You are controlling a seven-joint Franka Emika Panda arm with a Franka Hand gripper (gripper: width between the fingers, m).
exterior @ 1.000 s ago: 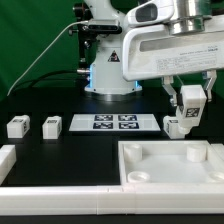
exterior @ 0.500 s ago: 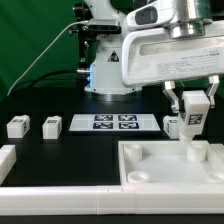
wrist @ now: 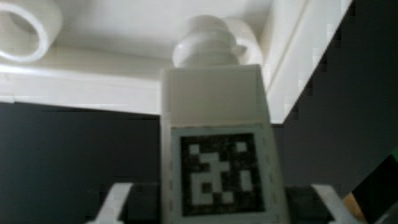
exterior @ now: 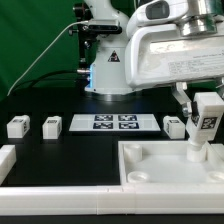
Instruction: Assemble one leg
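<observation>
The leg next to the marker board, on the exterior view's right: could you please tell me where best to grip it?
Probably from straight above, closing on the two flat side faces of the loose leg: it sits low with its top free. The tool first must release the held leg.

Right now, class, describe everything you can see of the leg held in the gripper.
The leg is a chunky white block, plastic-looking, with a black-and-white square tag on one face and a narrower rounded peg at its lower end. It stands upright, clamped in the gripper, peg down over a corner of the white rimmed panel. Whether the peg touches the panel cannot be told.
</observation>
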